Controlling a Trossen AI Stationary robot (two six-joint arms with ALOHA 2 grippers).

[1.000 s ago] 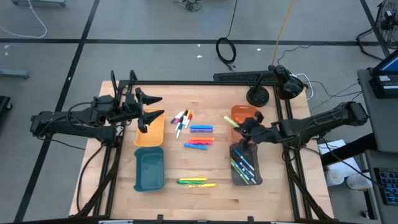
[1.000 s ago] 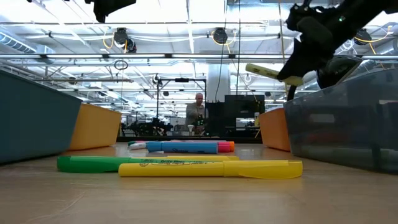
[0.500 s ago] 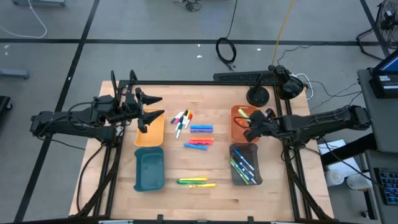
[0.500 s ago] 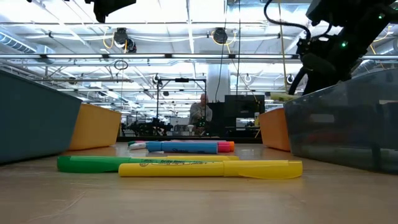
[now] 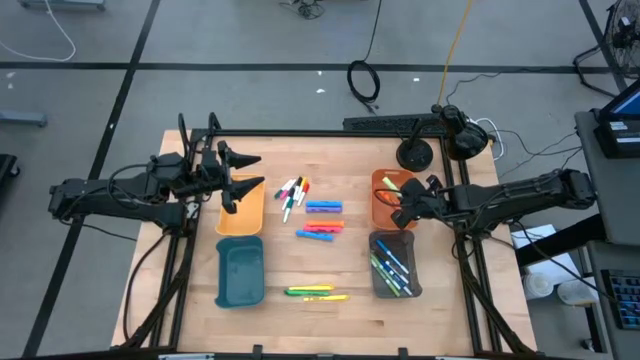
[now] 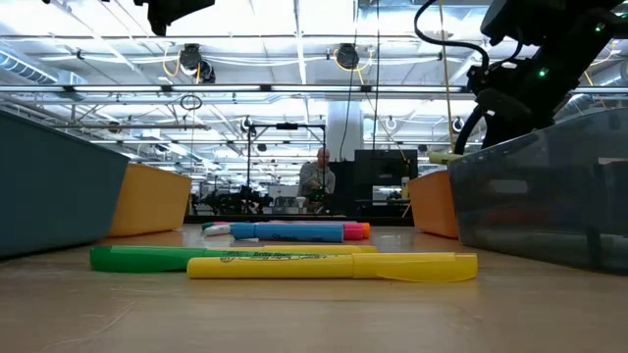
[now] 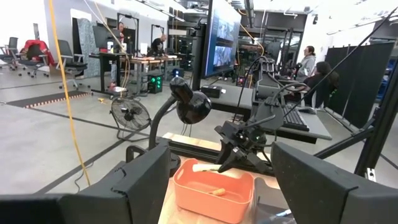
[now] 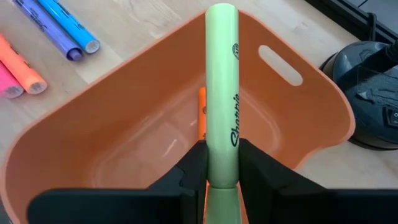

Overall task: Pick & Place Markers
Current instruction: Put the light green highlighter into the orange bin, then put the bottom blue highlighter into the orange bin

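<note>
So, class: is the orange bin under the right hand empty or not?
Not empty: the orange bin holds one orange marker. The right hand grips a green highlighter above it.

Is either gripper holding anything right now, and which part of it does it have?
The right gripper pinches a pale green highlighter near one end, above the orange tray. The left gripper is open and empty.

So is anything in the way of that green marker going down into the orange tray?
Nothing visible. The right gripper holds the green highlighter right over the orange tray, whose floor holds only one small orange marker.
</note>
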